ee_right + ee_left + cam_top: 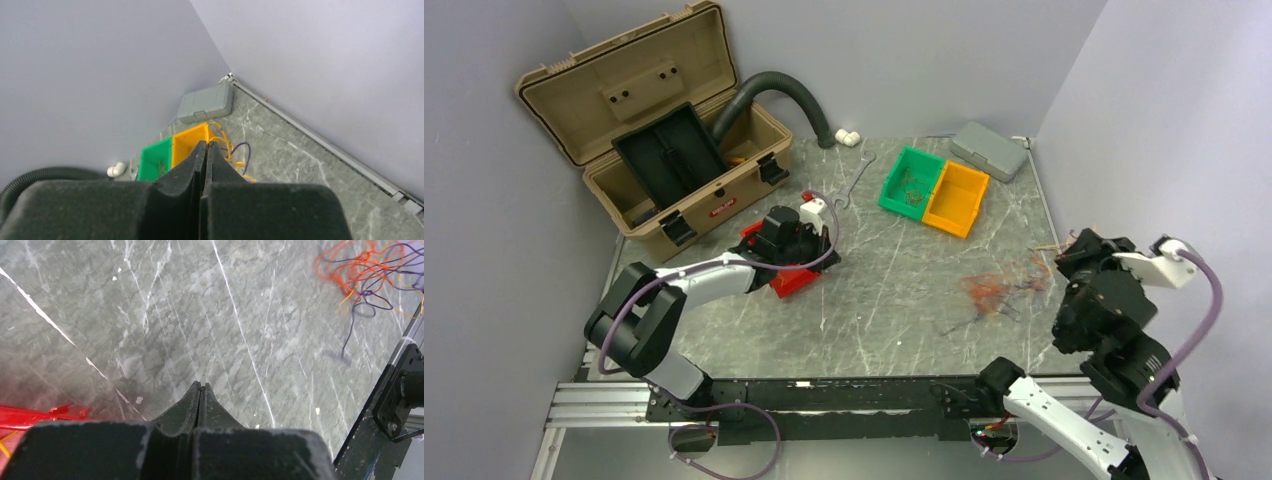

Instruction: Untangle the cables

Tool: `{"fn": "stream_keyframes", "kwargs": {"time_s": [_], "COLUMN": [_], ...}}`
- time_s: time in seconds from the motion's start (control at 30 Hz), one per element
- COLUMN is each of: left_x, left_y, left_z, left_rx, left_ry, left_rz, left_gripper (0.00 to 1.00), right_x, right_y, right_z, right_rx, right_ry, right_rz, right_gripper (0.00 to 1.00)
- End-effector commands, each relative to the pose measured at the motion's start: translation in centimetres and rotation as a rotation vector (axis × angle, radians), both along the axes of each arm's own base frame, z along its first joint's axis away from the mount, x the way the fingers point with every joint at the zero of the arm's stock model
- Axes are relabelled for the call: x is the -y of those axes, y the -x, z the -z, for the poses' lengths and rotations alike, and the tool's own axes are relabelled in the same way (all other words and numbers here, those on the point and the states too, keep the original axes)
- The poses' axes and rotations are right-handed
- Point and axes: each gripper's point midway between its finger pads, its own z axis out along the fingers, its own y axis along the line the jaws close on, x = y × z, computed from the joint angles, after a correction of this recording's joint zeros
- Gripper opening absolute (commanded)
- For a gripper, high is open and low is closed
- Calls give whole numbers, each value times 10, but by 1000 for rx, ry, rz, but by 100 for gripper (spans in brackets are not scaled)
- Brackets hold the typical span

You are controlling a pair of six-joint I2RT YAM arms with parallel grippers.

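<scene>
Cables (994, 292) mostly one orange knot at counter (874, 320) 4 o'clock. Right jaws pinched shut on few yellow, purple strands, lifted. Left jaws shut, empty. Most untangling left.

table (150, 315): veined stone (faint sheen) | cables (360, 270): plastic-sheathed | green bin (892, 186): glossy plastic

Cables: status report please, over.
Left claw shut, empty, away from the cables. Right claw shut, pinching a few strands. Nothing lying on them.
</scene>
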Motion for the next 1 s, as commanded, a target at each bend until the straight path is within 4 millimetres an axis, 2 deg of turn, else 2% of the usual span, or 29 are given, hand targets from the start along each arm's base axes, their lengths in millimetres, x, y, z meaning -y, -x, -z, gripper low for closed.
{"fn": "stream_keyframes", "kwargs": {"time_s": [0.0, 0.17, 0.3, 0.37, 0.47, 0.57, 0.67, 0.73, 0.83, 0.9, 0.97], "left_x": [-4, -12, -12, -12, -14, -15, -15, -17, -22, -23, -23], "left_y": [-13, -14, -10, -6, -2, 5, 14, 16, 16, 17, 17], "left_z": [-27, -37, -47, -53, -63, -76, -86, -91, -94, -96, -97], "left_rx": [87, 149, 191, 216, 262, 315, 352, 377, 397, 405, 407], "left_ry": [65, 77, 105, 126, 156, 191, 223, 236, 237, 238, 240], "left_rz": [-59, -88, -71, -59, -51, -28, 4, 3, -17, -23, -24], "left_gripper": [0, 0, 0, 0, 0, 0, 0, 0, 0, 0, 0], "right_x": [11, -29, -80, -108, -148, -174, -179, -172, -147, -125, -111], "right_y": [8, -19, -46, -55, -61, -62, -66, -71, -78, -78, -75], "right_z": [-6, 17, 36, 38, 28, 14, 13, 22, 48, 66, 82], "right_rx": [30, -49, -145, -165, -144, -101, -100, -132, -225, -284, -328], "right_ry": [0, 35, 96, 132, 176, 199, 198, 193, 173, 155, 144], "right_rz": [38, -129, -336, -472, -675, -808, -819, -761, -593, -449, -363], "right_gripper": [0, 0, 0, 0, 0, 0, 0, 0, 0, 2, 3]}}
